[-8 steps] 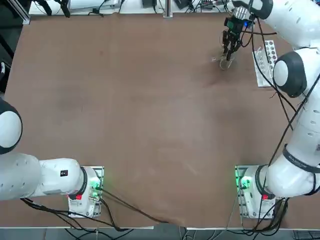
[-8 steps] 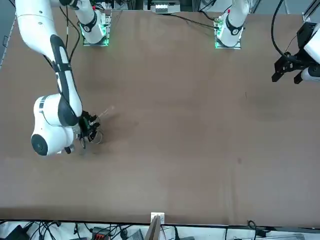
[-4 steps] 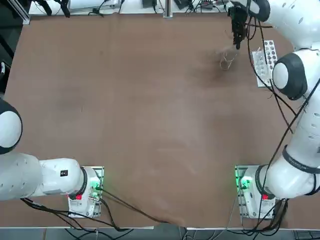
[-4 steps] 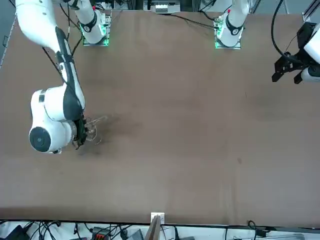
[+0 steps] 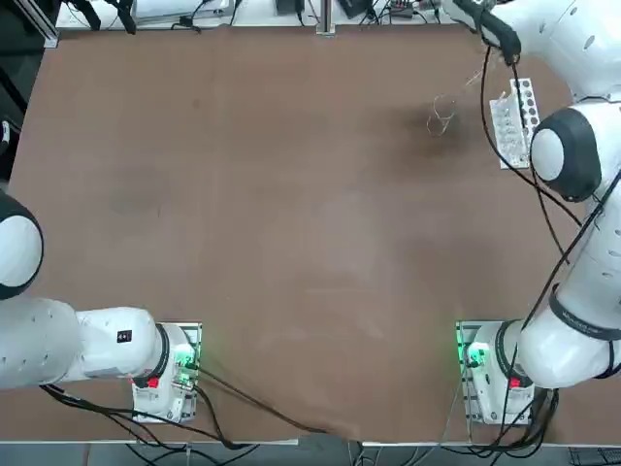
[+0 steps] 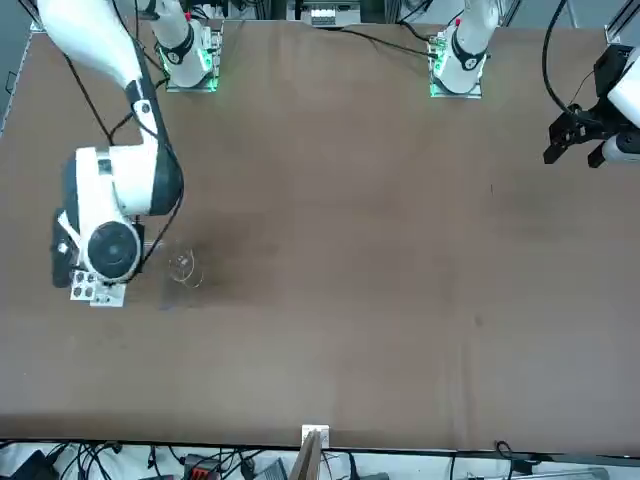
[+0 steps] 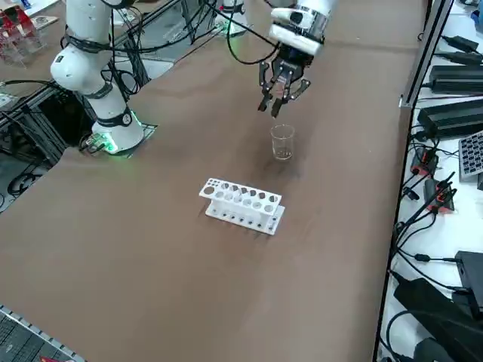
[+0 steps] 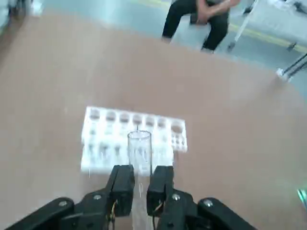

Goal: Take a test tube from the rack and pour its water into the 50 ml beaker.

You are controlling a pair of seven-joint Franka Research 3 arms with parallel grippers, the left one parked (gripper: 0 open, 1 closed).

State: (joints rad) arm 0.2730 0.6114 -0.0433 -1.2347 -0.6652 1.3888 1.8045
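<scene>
test tube (image 8: 139, 153) – clear glass | rack (image 7: 243, 205) – white plastic | table (image 5: 272, 194) – matt brown

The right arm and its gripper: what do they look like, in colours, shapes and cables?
The right arm has glossy white rounded shells with black bands at the joints. Black cables hang loosely along it. Its base is a metal plate with a glowing green light and a red spot. The right gripper is black, with two short, blocky black jaws.

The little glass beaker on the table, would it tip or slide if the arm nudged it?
Probably both. The beaker is small, thin clear glass, so likely light and breakable. It stands free on the smooth table, apart from the rack, so a bump could slide or topple it.
</scene>
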